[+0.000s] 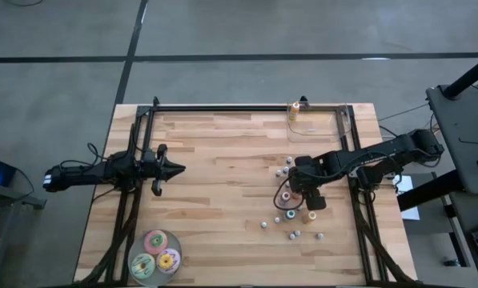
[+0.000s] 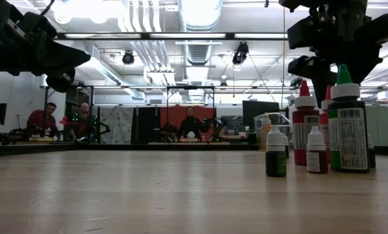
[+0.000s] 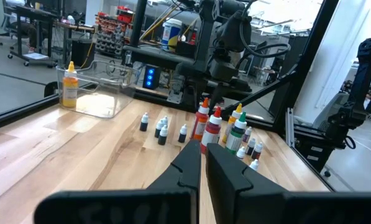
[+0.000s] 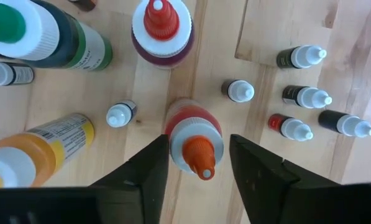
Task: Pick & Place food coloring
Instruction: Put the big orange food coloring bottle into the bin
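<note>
Several food coloring bottles stand on their bases on the right half of the table, some large, some tiny. My right gripper points down over them, open. Its fingers stand on either side of an orange-tipped bottle with a white cap, and a gap shows between the cap and one finger. A red-tipped bottle and a green-capped one stand close by. My left gripper waits at the table's left side, level and shut on nothing.
Tiny dark bottles stand in a cluster beside the gripper. An orange-bodied bottle is close to one finger. A clear box with a yellow bottle sits at the far edge. Three round discs lie at the near left.
</note>
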`<state>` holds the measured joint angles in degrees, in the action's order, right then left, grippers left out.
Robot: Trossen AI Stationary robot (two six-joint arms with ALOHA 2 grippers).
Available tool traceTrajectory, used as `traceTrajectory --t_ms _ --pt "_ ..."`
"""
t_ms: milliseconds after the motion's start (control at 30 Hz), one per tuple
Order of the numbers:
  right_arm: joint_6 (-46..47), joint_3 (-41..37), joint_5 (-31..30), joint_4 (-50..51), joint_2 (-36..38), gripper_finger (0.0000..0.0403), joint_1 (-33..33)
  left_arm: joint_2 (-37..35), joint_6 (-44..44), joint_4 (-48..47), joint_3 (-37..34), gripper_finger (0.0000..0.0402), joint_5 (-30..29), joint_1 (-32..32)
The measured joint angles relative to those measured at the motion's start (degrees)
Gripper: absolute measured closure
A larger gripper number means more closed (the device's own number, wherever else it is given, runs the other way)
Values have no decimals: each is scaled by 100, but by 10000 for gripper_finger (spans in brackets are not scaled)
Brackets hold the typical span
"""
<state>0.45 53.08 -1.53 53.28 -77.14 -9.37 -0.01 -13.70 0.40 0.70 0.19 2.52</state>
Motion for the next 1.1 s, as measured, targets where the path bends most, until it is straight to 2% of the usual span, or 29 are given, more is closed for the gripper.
traceTrajectory --t_ms 267,633,867,1100 --pt "0 0 4 -7 2 294 0 0 -1 -2 -1 402 2 0" --pt "129 155 56 99 45 298 4 0 -1 0 1 402 2 0" --pt "237 965 61 913 73 299 70 0 -1 0 1 402 2 0" --pt "434 2082 48 1848 76 300 435 0 1 -1 1 402 1 0"
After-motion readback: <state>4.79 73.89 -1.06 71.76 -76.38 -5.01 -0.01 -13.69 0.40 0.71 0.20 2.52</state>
